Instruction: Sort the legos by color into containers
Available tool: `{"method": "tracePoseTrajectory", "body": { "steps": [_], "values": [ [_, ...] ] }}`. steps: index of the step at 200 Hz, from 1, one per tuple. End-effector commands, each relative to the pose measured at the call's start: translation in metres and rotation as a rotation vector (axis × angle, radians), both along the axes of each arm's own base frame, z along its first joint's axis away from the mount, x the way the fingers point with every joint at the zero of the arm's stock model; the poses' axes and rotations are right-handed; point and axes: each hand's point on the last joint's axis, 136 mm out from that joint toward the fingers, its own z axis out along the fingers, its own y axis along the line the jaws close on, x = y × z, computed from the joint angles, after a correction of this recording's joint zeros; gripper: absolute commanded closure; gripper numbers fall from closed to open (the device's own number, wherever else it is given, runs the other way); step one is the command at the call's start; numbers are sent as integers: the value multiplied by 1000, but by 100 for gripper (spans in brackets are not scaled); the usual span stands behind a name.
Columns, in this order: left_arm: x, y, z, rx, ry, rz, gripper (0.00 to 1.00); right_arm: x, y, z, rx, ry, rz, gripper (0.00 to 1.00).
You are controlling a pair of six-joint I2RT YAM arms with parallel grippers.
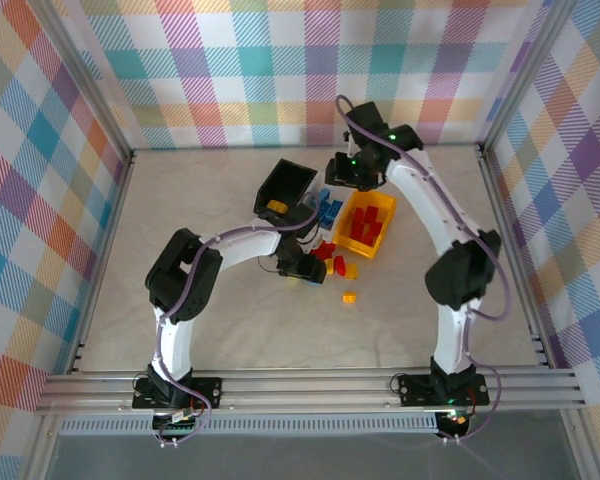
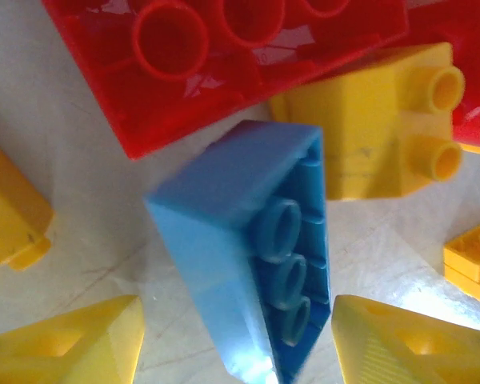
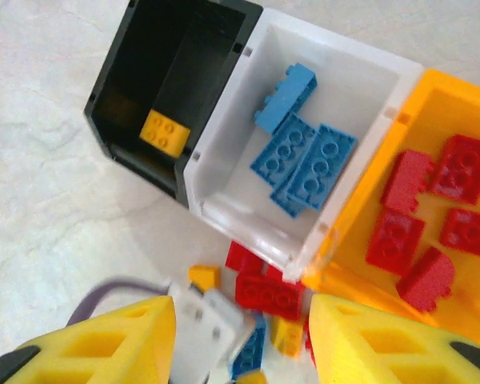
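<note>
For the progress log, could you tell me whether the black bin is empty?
Not empty: the black bin holds one yellow brick on its floor.

We are looking at a left arm [image 1: 180, 290] and a right arm [image 1: 448, 335], each wearing white link shells between bulky black joints on black bases. Lilac cables [image 1: 238, 238] are looping along both. Green lights [image 1: 390, 135] are glowing on the right wrist. The left gripper [image 2: 236, 340] and right gripper [image 3: 242, 340] are showing yellow wedge-shaped fingers [image 3: 104, 344].
</note>
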Motion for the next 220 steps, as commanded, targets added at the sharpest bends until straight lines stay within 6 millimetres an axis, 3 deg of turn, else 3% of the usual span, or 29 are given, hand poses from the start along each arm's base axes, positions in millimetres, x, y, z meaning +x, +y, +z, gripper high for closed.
{"method": "tracePoseTrajectory", "body": {
  "steps": [1,27,65,80,109,148,185,220],
  "values": [
    [5,-16,0,-11,-10,-13,36,-18,-17,-17,-26,49,-42,52],
    [6,-18,-10,16,-4,-20,37,-36,-26,-23,-22,71,-65,52],
    [7,-14,-9,40,-9,-35,68,-51,-31,-26,1,86,-86,52],
    [6,-12,-2,42,-16,-41,72,-57,-34,-30,4,93,-92,52],
    [2,-7,16,38,-34,-43,76,-71,-38,-39,9,117,-100,52],
    [0,15,67,11,-87,-8,76,-97,-49,-52,12,155,-116,52],
    [36,36,110,-31,-147,51,75,-137,-57,-81,24,243,-131,52],
    [97,24,125,-65,-208,68,74,-183,-53,-118,-33,304,-99,52]
  ]
}}
